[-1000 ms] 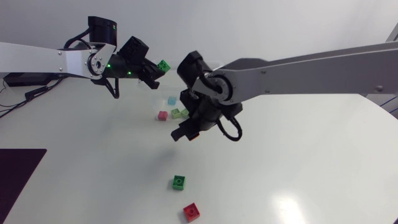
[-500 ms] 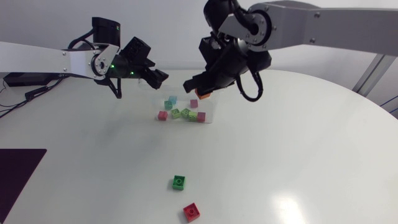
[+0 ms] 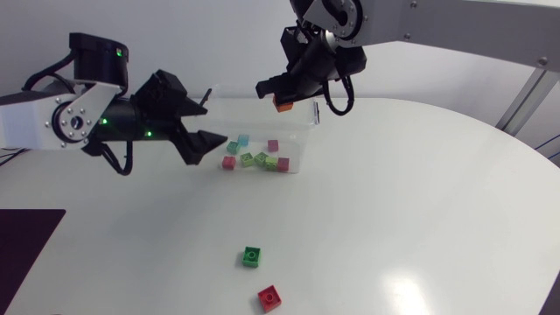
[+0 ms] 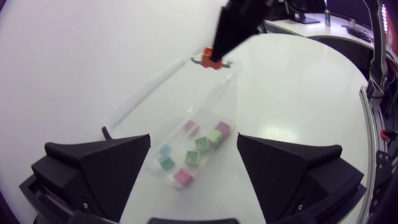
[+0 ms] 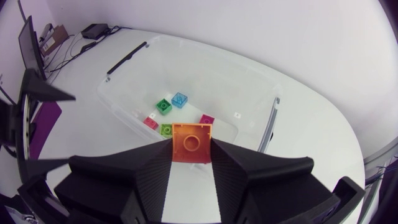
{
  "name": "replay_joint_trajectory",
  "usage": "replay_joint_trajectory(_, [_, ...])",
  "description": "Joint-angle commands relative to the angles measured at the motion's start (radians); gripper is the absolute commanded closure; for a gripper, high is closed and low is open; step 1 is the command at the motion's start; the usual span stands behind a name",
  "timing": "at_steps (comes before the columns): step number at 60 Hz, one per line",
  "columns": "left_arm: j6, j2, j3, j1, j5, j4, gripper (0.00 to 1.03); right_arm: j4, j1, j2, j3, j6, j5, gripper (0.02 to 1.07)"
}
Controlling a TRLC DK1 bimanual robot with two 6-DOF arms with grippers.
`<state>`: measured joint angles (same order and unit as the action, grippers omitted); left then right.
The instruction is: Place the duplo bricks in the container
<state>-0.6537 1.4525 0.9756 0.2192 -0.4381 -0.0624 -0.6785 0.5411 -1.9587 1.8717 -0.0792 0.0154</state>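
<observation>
A clear plastic container [image 3: 298,131] stands at the table's back middle with several small duplo bricks [image 3: 260,160] in it. My right gripper [image 3: 281,96] hangs above its near edge, shut on an orange brick [image 3: 283,105]. In the right wrist view the orange brick [image 5: 191,138] sits between my fingers, over the container [image 5: 217,84]. My left gripper [image 3: 208,122] is open and empty just left of the container. In the left wrist view the container [image 4: 229,93] lies ahead of its spread fingers [image 4: 102,168]. A green brick [image 3: 252,255] and a red brick [image 3: 269,298] lie on the table near the front.
A dark mat [image 3: 22,241] lies at the table's front left edge. The white table top [image 3: 420,201] stretches to the right of the container.
My left gripper opened, let its green brick go over the container and drew back left. My right arm lifted the orange brick to above the container's near edge.
</observation>
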Motion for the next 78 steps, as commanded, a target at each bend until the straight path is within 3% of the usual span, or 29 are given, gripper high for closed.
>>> replay_joint_trajectory(1, [-0.096,-0.044,-0.083,0.028,-0.016,-0.033,0.06,-0.007,-0.007,-0.051,0.057,-0.025,0.001,0.75])
replay_joint_trajectory(10, [-0.195,-0.08,-0.17,0.083,-0.033,-0.103,0.06,-0.013,-0.023,-0.123,0.118,-0.022,0.004,0.73])
replay_joint_trajectory(13, [-0.221,-0.081,-0.189,0.108,-0.033,-0.131,0.06,-0.015,-0.029,-0.151,0.132,-0.019,0.004,0.68])
replay_joint_trajectory(24, [-0.29,-0.076,-0.233,0.186,-0.033,-0.189,0.07,-0.044,-0.044,-0.181,0.158,-0.011,0.006,0.21])
replay_joint_trajectory(30, [-0.313,-0.055,-0.245,0.22,-0.031,-0.208,0.07,-0.059,-0.052,-0.172,0.156,-0.01,0.006,0.12])
replay_joint_trajectory(49, [-0.354,0.017,-0.27,0.315,-0.001,-0.246,0.08,-0.059,-0.015,0.076,-0.085,0.022,-0.008,0.09])
replay_joint_trajectory(63, [-0.376,0.138,-0.249,0.336,0.03,-0.247,0.1,0.011,0.063,0.327,-0.476,0.024,-0.046,0.09])
replay_joint_trajectory(78, [-0.38,0.213,-0.192,0.361,0.032,-0.263,0.12,0.12,0.154,0.403,-0.764,-0.022,-0.046,0.09])
